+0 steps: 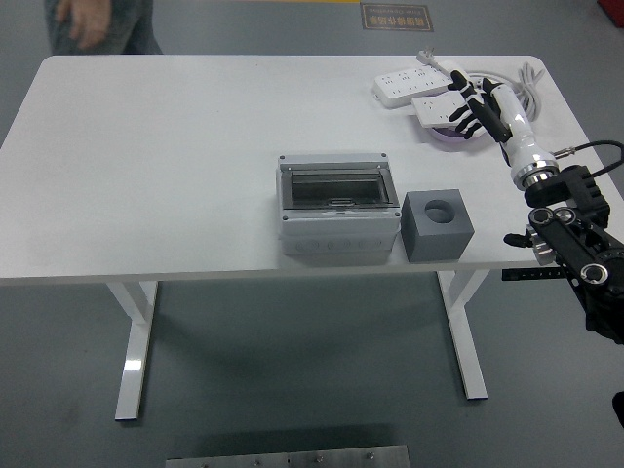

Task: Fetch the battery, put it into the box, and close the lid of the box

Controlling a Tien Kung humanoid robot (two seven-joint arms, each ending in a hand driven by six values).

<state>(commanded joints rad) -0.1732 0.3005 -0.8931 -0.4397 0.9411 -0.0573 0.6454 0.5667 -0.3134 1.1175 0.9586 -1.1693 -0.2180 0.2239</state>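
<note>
The grey box (336, 210) stands near the table's front edge with its clear lid lying flat on top. Through the lid I cannot make out a battery. Just right of the box sits a dark grey block (437, 224) with a round hole in its top. My right hand (472, 103) hovers far back on the right, over the power strips, well away from the box. Its fingers are spread and hold nothing. My left arm is out of view.
Two white power strips (414, 86) and a coiled cable (526, 78) lie at the back right, with a purple dish (450, 137) beside them. A person (93, 21) stands beyond the table's far left corner, hands off the table (166, 146).
</note>
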